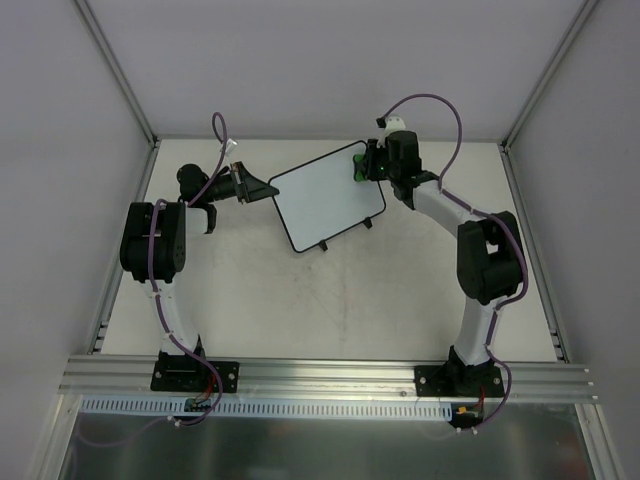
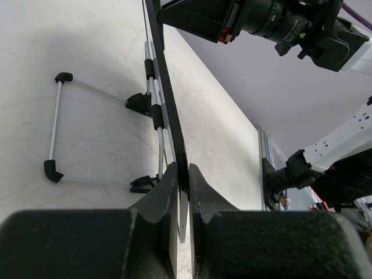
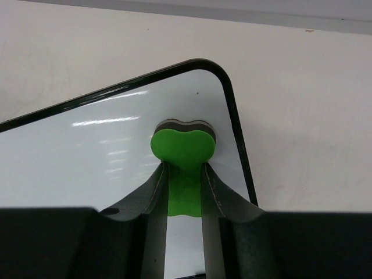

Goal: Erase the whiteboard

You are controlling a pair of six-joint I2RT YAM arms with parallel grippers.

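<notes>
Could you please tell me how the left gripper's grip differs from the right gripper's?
The left gripper pinches the whiteboard by its black frame; the right gripper clamps a green eraser. The left gripper meets it edge-on; the right gripper holds the eraser over its face. Both are shut.

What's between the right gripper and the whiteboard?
A green eraser, clamped in the right gripper and apparently pressed on the whiteboard near its rounded corner. Clearest in the right wrist view.
</notes>
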